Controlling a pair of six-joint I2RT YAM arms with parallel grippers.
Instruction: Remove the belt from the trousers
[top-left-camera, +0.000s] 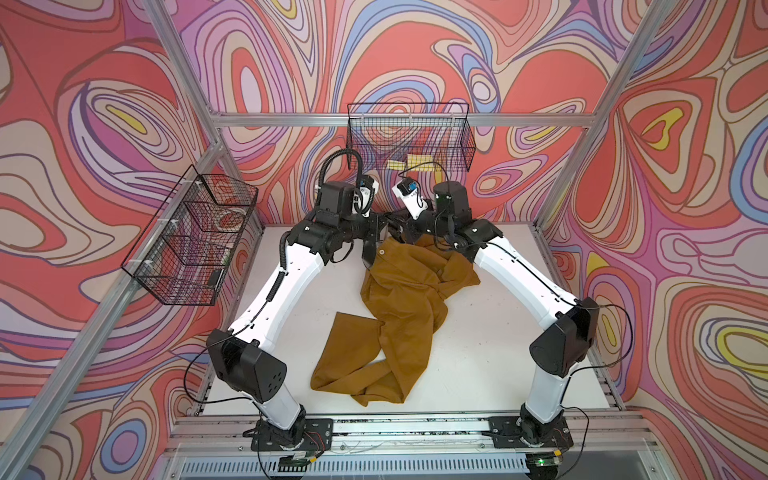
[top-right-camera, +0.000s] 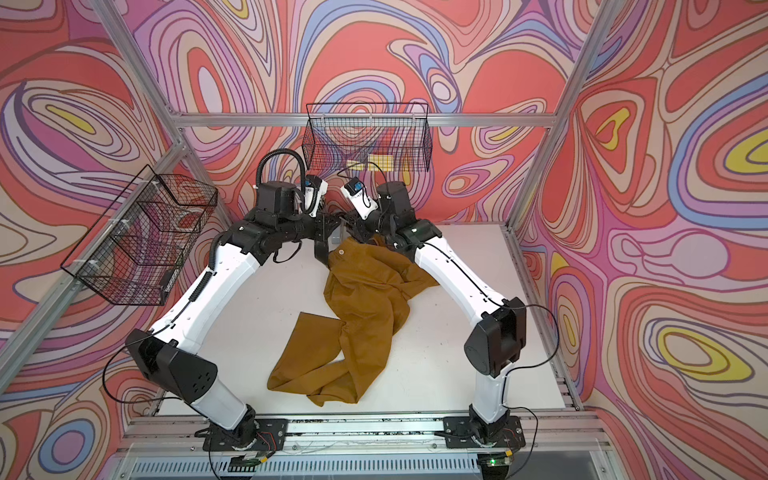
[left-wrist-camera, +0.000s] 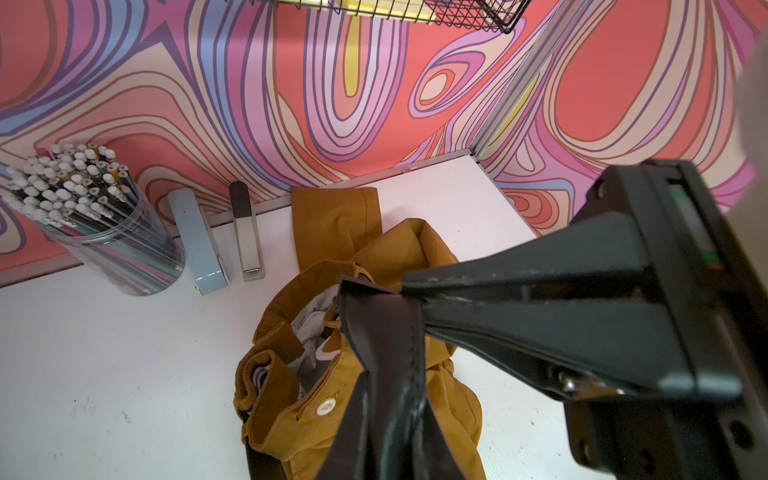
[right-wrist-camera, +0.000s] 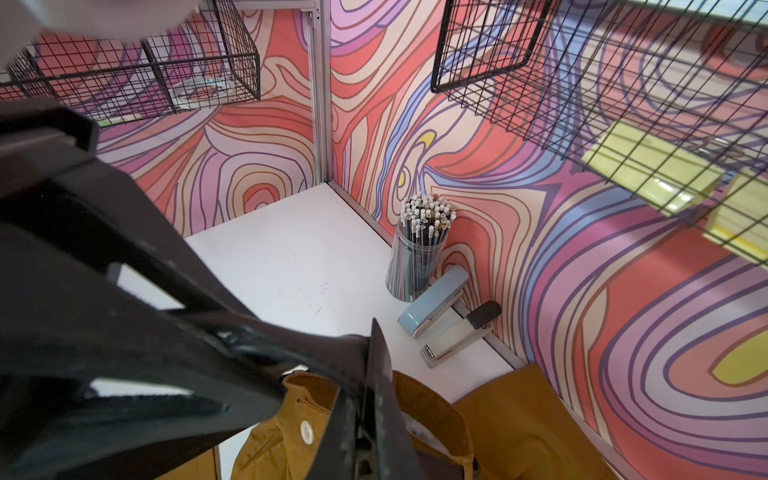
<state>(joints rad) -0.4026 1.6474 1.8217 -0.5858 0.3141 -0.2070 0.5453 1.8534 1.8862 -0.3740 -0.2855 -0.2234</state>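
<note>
The mustard trousers (top-left-camera: 399, 307) lie crumpled mid-table, waist toward the back wall, with the pale button (left-wrist-camera: 326, 406) showing on the waistband. Both grippers meet just above the waist in both top views. My left gripper (left-wrist-camera: 388, 432) is shut on the black belt (left-wrist-camera: 382, 328), which rises out of the waistband. My right gripper (left-wrist-camera: 409, 296) reaches in from the side and is shut on the same strap near its upper end. In the right wrist view, that gripper (right-wrist-camera: 365, 432) pinches the belt (right-wrist-camera: 379, 361) over the open waistband (right-wrist-camera: 432, 407). The buckle is not visible.
A clear cup of pencils (left-wrist-camera: 83, 216) and two staplers (left-wrist-camera: 199, 241) (left-wrist-camera: 247, 232) stand by the back wall close to the waist. A wire basket (top-left-camera: 409, 137) hangs on the back wall above the grippers. Another basket (top-left-camera: 191, 237) hangs on the left wall.
</note>
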